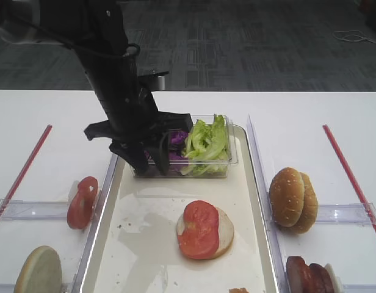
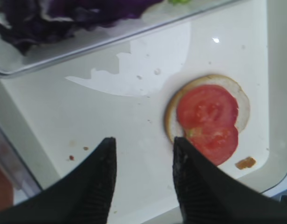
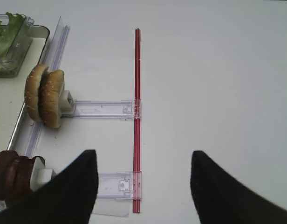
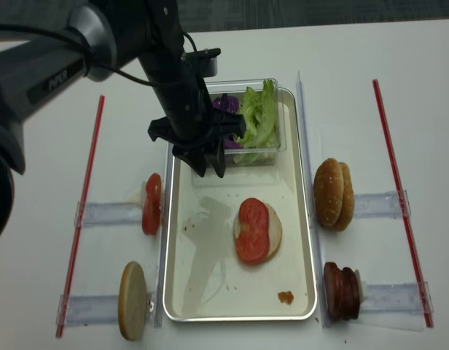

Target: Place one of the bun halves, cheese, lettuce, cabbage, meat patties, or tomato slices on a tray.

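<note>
Up top: white counter (image 1: 298,116), gray carpet floor (image 1: 249,49) behind. Tray (image 4: 182,292) in middle of counter. Bun half with tomato slices (image 4: 252,230) lies flat on tray. Left gripper (image 4: 208,162) partly open, holds nothing, hangs over clear box's purple cabbage (image 1: 177,139). Right gripper (image 3: 143,186) wide, holds nothing, above bare counter.

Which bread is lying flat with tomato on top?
The bun half in the middle of the tray, with two tomato slices on it. The other buns stand on edge in holders beside the tray and are bare.
</note>
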You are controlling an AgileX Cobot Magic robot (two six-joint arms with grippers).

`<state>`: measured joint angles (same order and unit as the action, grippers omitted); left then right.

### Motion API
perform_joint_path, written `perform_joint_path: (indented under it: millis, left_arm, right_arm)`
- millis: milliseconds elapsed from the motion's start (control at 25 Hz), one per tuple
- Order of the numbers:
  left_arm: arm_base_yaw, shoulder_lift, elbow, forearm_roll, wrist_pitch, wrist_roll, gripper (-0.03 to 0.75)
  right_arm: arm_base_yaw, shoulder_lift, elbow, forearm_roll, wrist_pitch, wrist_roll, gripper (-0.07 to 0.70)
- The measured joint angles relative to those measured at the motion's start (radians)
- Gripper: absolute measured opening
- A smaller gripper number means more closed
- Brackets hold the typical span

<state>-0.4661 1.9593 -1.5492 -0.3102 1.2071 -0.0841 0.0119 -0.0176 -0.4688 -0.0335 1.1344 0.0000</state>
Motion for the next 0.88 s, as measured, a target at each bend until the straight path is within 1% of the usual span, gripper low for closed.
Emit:
perform_joint_path:
  millis: [120, 400, 560, 680, 880]
  left_arm:
    - [0.000, -0.017, -0.011, 0.064, 0.002, -0.053, 0.279]
    - [0.000, -0.052, -0.011, 0.153, 0.008, -0.088, 0.279]
    - [0.004, -0.076, -0.011, 0.236, 0.009, -0.099, 0.279]
    - [0.045, -0.093, -0.011, 0.257, 0.011, -0.101, 0.279]
    - [0.162, -0.138, -0.011, 0.265, 0.013, -0.093, 0.279]
  right_arm:
    - [0.000, 0.000, 0.000, 0.000, 0.000, 0.000, 0.453]
    - [0.000, 0.000, 0.000, 0.000, 0.000, 0.000, 0.453]
    - [0.000, 0.000, 0.000, 0.000, 0.000, 0.000, 0.453]
    - [0.000, 0.000, 0.000, 0.000, 0.000, 0.000, 0.453]
    - [0.000, 0.000, 0.000, 0.000, 0.000, 0.000, 0.453]
